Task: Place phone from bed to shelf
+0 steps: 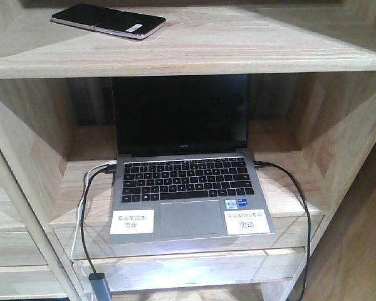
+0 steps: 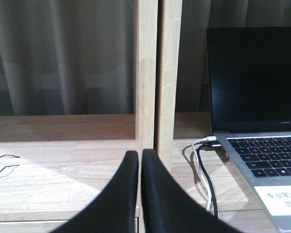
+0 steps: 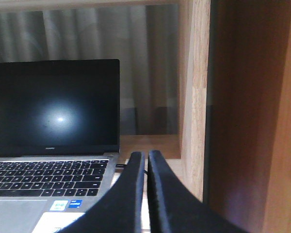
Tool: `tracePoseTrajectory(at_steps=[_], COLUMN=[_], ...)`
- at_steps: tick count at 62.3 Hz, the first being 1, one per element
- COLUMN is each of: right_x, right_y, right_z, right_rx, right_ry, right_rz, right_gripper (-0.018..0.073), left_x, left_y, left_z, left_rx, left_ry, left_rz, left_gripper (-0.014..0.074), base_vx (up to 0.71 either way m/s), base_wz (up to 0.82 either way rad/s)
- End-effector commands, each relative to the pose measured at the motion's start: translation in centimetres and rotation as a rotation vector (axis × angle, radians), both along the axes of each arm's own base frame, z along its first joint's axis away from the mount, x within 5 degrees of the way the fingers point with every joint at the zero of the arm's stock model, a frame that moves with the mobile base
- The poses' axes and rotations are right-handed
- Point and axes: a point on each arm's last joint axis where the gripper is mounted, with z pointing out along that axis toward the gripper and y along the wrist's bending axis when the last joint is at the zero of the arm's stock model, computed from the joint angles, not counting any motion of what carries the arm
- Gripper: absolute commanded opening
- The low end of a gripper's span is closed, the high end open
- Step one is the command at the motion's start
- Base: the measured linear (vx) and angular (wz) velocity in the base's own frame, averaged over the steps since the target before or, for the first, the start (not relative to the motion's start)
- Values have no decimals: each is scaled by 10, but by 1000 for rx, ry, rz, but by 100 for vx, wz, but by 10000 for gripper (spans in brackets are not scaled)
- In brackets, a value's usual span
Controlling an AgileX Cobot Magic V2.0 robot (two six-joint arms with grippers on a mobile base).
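1. Your left end effector (image 2: 139, 160) shows two black fingers pressed nearly together, holding nothing. It points at an upright wooden post (image 2: 153, 73) of the shelf (image 1: 194, 53), level with the board that carries the laptop (image 1: 188, 188).
2. Your right end effector (image 3: 146, 162) is likewise narrowed to a thin slit and empty. It sits by the laptop's right side, close to the shelf's right wall.
3. Judging from this, both arms hang low and idle because neither has anything to carry: the placing looks done.
4. The phone (image 1: 108, 21) lies flat, glossy face up, on the shelf's top board, towards its left rear, one level above the laptop. Nothing touches it.
5. Its long axis runs mostly left to right along the board, skewed slightly, the right end nearer the front edge. The small white sticker is near that right end.
6. It rests well back from the front edge, so it looks unlikely to slide off.
7. The bed is not in view.
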Motion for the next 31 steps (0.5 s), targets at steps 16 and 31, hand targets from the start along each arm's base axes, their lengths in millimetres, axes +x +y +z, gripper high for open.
tracePoseTrajectory(at_steps=[16,31], right_x=[-1,-1], right_y=[-4,-4], right_z=[5,5], right_rx=[-5,-3], right_ry=[-72,-72], right_rz=[-72,-72], right_gripper=[-6,-6], left_x=[-1,-1], left_y=[0,0], left_z=[15,15], left_rx=[-11,-11], left_ry=[-108,-108], left_rz=[-2,-2], left_gripper=[1,1], base_vx=[0,0], base_wz=[0,0])
